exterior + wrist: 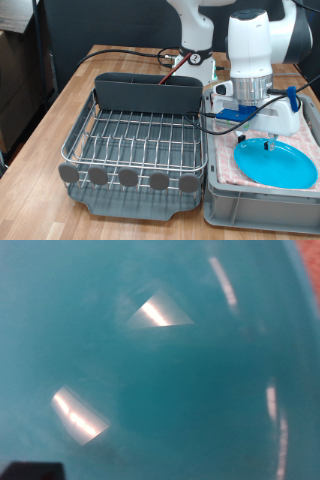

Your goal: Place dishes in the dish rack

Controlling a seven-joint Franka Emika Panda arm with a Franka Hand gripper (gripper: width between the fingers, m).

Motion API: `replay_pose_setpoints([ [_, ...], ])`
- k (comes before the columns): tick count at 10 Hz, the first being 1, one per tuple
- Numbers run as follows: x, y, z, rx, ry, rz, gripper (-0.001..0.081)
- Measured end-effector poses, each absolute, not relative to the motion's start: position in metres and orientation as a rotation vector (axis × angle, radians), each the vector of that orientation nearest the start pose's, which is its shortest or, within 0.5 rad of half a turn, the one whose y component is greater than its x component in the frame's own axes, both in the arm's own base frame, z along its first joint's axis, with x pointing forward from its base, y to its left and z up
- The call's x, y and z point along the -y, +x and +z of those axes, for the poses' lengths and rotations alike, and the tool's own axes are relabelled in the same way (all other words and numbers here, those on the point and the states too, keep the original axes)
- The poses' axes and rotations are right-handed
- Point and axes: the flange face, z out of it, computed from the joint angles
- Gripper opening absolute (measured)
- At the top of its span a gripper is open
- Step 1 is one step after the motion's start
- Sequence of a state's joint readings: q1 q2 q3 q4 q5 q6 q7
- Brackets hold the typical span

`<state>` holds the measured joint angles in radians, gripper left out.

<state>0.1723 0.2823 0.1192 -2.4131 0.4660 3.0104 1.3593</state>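
Note:
The round light-blue plate [278, 163] lies in the grey crate [262, 208] on the pink checked cloth, at the exterior view's right. My gripper [264, 143] hangs at a slight tilt over the plate's far edge, very close to it. Its fingertips show below the hand. In the wrist view the plate [190, 370] fills the whole picture, with bright glints on it. The dish rack [140, 140], a silver wire grid on a dark grey tray, stands at the exterior view's left. No dish shows on its grid. The white mug is not in view; the wooden spoon's handle sticks up out of the rack's dark grey caddy.
The rack's tall dark grey caddy [148, 92] stands along its far side, and round grey discs [128, 177] line its near edge. Black cables [130, 52] run over the wooden table [45, 110] behind the rack. The robot's base [195, 60] stands at the back.

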Motion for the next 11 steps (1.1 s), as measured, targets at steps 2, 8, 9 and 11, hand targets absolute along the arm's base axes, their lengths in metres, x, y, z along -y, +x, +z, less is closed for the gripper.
replay_pose_setpoints([
  [2, -0.1165, 0.5040, 0.2236, -1.950, -2.023, -0.119, 0.0374],
  [8, -0.1150, 0.5010, 0.2231, -1.943, -2.015, -0.149, 0.0041],
  [9, -0.1146, 0.5002, 0.2248, -1.940, -2.011, -0.158, 0.0041],
  [11, -0.1122, 0.4985, 0.2317, -1.929, -2.011, -0.184, 0.0041],
])
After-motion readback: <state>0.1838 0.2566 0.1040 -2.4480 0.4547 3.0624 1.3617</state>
